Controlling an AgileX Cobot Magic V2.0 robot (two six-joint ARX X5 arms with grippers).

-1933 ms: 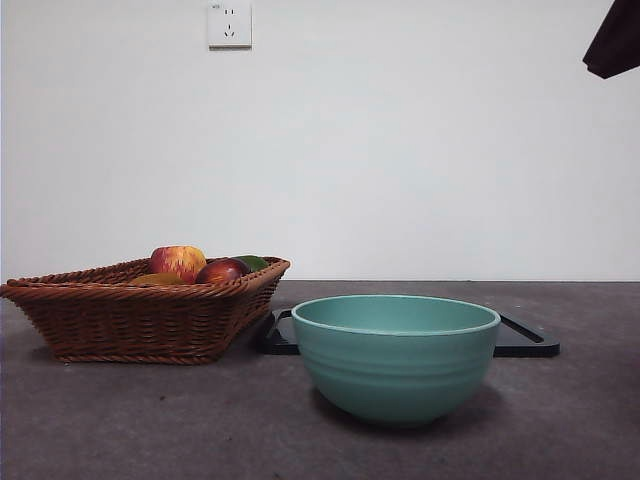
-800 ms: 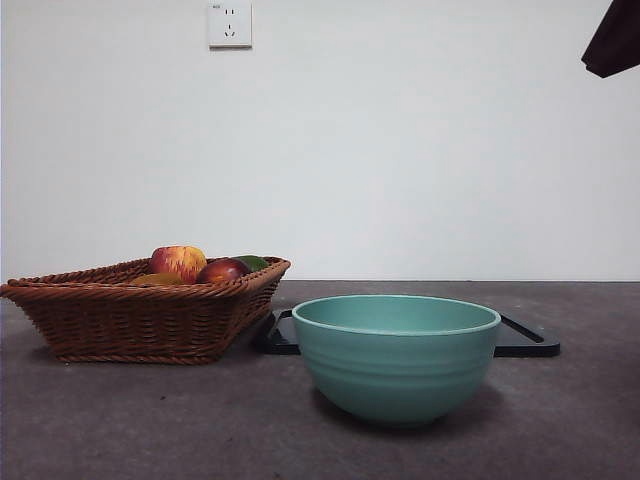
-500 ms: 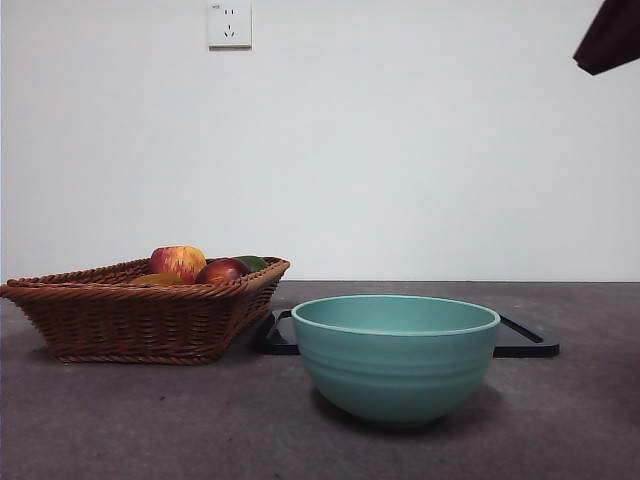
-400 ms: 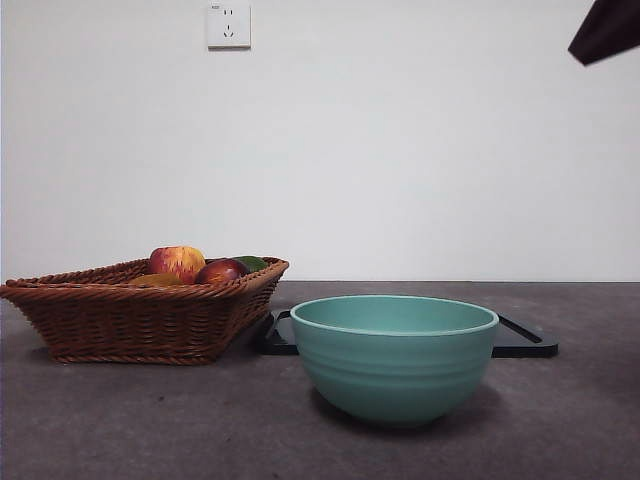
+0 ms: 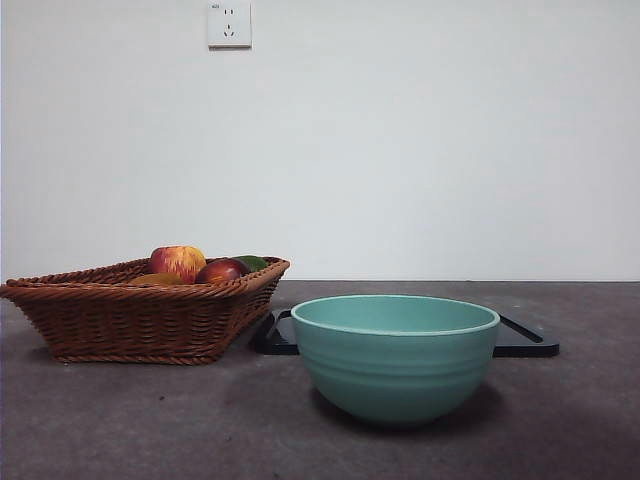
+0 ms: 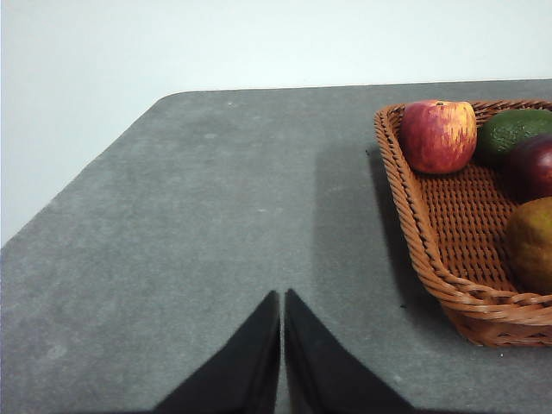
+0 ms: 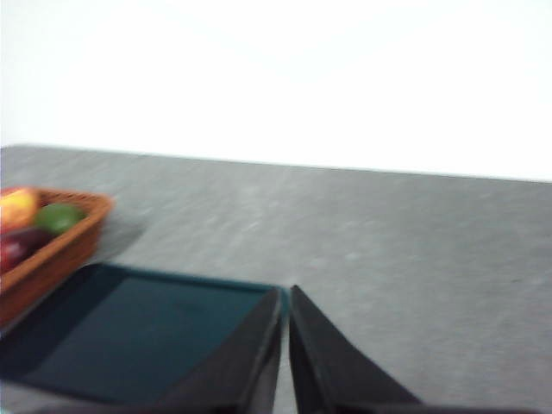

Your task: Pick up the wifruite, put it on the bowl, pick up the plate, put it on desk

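The wifruite point(image 6: 530, 243), a dull golden-brown fruit, lies in the wicker basket point(image 6: 431, 250); only its top point(image 5: 155, 280) peeks over the rim in the front view. The mint-green bowl point(image 5: 395, 355) stands on the desk point(image 5: 150, 420) in front of a flat black plate point(image 5: 525, 340). My left gripper point(image 6: 282, 297) is shut and holds nothing, hanging over bare desk beside the basket. My right gripper point(image 7: 285, 297) is shut too, above the edge of the plate point(image 7: 129, 332), in a blurred picture. Neither arm shows in the front view.
The basket point(image 5: 140, 315) also holds a red-yellow apple point(image 5: 178, 262), a dark red fruit point(image 5: 222, 271) and a green fruit point(image 6: 513, 131). It touches or nearly touches the plate's left end. A wall socket point(image 5: 229, 24) sits high on the white wall.
The black arm tip at the front view's top right corner has risen and gone out of the picture. The basket, bowl and plate have not moved.
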